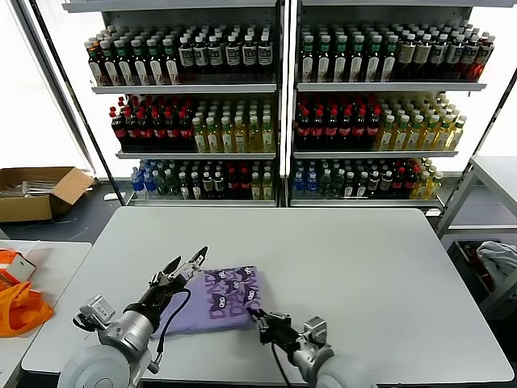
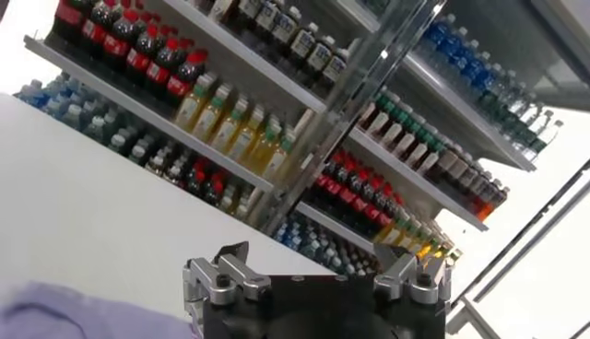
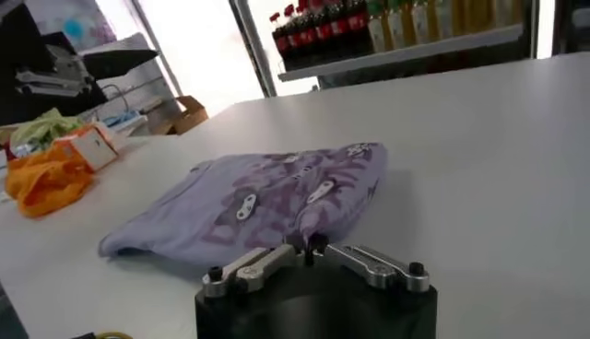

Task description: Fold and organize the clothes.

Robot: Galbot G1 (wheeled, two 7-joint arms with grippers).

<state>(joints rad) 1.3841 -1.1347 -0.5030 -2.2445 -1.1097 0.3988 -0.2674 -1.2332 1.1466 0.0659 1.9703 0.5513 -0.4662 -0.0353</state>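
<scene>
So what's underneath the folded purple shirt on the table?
The folded purple T-shirt lies flat on the white table, which shows bare all around it. Anything beneath its folded layers is covered, so it can't be seen.

Grey rounded arms carry black wrists, a looping black cable and silver-linked tools [image 1: 184,267] (screws visible).

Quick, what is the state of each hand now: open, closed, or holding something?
Left hand: open, empty, raised over the folded T-shirt.
Right hand: closed on the T-shirt's near edge.
</scene>
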